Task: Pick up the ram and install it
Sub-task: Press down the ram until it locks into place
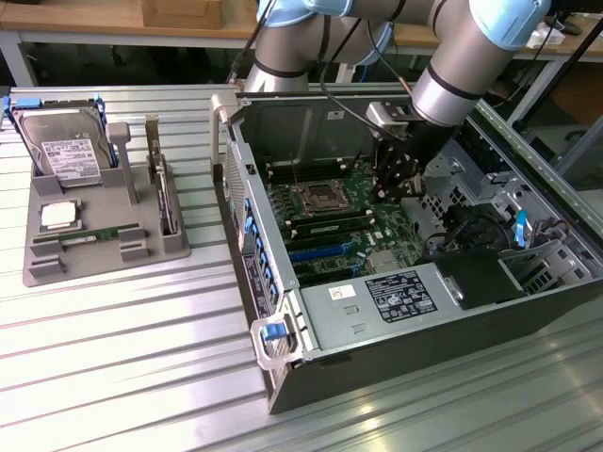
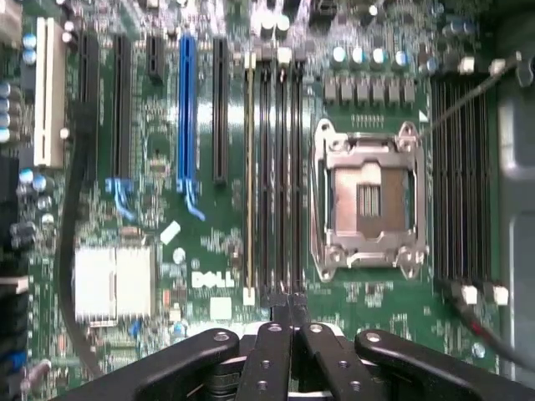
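Observation:
A green ram stick lies flat in the grey holder on the exterior view's left, far from the arm. My gripper hangs inside the open computer case, over the motherboard next to the processor socket. In the wrist view the gripper is shut, its two black fingertips pressed together with nothing between them, just above the end of the black memory slots. A thin pale-edged stick stands edge-on in the neighbouring slot; it appears as a green strip in the exterior view.
The holder also carries a silver hard drive, a square processor chip and an upright card. Inside the case are the empty socket, a blue slot, a power supply and cables.

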`<state>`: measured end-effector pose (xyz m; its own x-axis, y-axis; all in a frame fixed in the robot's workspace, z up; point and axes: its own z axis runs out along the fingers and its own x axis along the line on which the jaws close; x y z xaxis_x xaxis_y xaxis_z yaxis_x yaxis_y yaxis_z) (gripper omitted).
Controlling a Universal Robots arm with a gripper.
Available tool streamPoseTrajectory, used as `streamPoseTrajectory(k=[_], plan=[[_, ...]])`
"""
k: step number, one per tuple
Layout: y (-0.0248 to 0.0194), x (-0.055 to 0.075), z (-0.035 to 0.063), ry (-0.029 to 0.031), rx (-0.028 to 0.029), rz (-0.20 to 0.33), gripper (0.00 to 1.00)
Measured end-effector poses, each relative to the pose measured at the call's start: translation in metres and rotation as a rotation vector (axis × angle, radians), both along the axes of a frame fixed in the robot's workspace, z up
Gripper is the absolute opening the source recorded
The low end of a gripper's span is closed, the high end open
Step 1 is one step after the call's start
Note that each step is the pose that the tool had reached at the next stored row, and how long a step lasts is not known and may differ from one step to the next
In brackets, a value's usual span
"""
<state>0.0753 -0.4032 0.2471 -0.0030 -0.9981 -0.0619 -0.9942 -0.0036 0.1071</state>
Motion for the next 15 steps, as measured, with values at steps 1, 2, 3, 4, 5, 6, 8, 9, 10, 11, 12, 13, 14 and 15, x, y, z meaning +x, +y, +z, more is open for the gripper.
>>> streamPoseTrajectory(k=[1, 2, 3, 4, 5, 6, 8, 9, 10, 11, 12, 13, 14, 15], plan=[[0.0, 0.003, 0.0002, 0.0, 0.0015, 0.0, 0.11], [0.0, 0.008, 0.0015, 0.0001, 0.0051, 0.0, 0.11], [0.0, 0.011, 0.0043, 0.0001, 0.0071, 0.0, 0.11], [0.0, 0.012, 0.0076, 0.0001, 0.0083, 0.0, 0.11], [0.0, 0.014, 0.0147, 0.0, 0.0095, 0.0, 0.11], [0.0, 0.015, 0.0197, 0.0001, 0.0104, 0.0, 0.11], [0.0, 0.019, 0.0327, 0.0, 0.0131, 0.0, 0.11], [0.0, 0.022, 0.0356, 0.0001, 0.0141, 0.0, 0.11], [0.0, 0.024, 0.0388, 0.0, 0.0151, 0.0, 0.11], [0.0, 0.028, 0.0433, 0.0, 0.0162, 0.0, 0.11], [0.0, 0.031, 0.0474, 0.0, 0.0177, 0.0, 0.11], [0.0, 0.033, 0.0516, 0.0, 0.0182, 0.0, 0.11], [0.0, 0.033, 0.0525, 0.0, 0.0187, 0.0, 0.11], [0.0, 0.033, 0.0525, 0.0, 0.0187, 0.0, 0.11]])
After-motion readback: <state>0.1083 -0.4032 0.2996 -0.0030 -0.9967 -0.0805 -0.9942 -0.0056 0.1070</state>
